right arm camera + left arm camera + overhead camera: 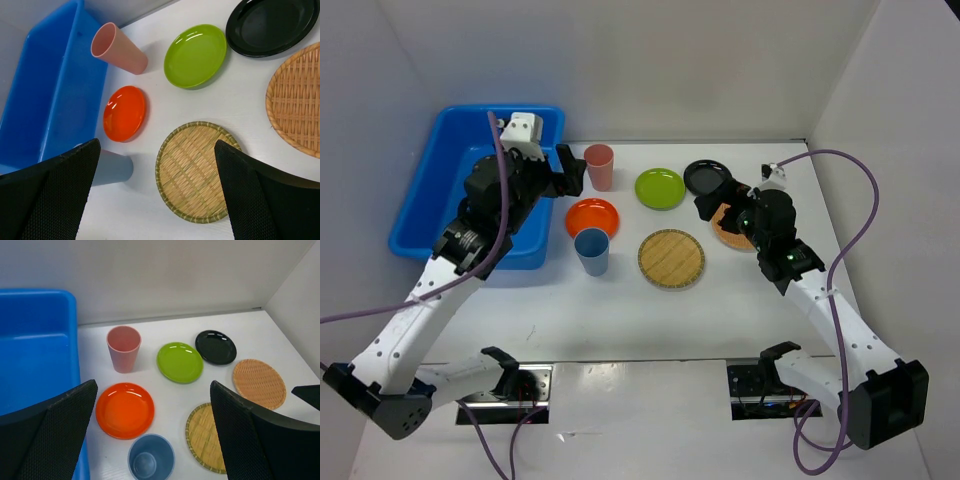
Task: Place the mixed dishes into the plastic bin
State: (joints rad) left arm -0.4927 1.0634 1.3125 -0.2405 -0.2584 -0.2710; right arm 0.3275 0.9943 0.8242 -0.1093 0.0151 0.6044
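The blue bin (432, 190) sits at the far left of the white table (620, 310). No dish shows in the parts of its floor that can be seen. All the dishes lie on the table to its right, so the task looks barely begun.

Of the plates, the yellowish woven plate (672, 258) lies in the middle. The orange-tan woven plate (728, 230) is to its right, partly under the right gripper. Behind them are the green plate (660, 188) and the black plate (705, 176), close together, their rims touching. The orange plate (592, 216) lies just beside the bin's right wall. The pink cup (599, 165) stands upright behind it and the blue cup (591, 250) stands upright in front of it, both mouth up.

The left gripper (151, 385) hovers near the bin's right wall, beside the pink cup. It looks down on the orange plate, which shows low between its fingers. It is much the nearer of the two to the bin and to these three dishes. The bin lies directly to its left, so any of them would be a short carry. Its jaws are spread wide and hold nothing.

The right gripper (157, 142) hangs above the orange-tan woven plate, near the black plate and far from the bin. Its jaws are also wide apart, empty and touching no dish. The plates are round, so no approach angle matters. They lie flat, though, so a finger will probably have to get under a rim.
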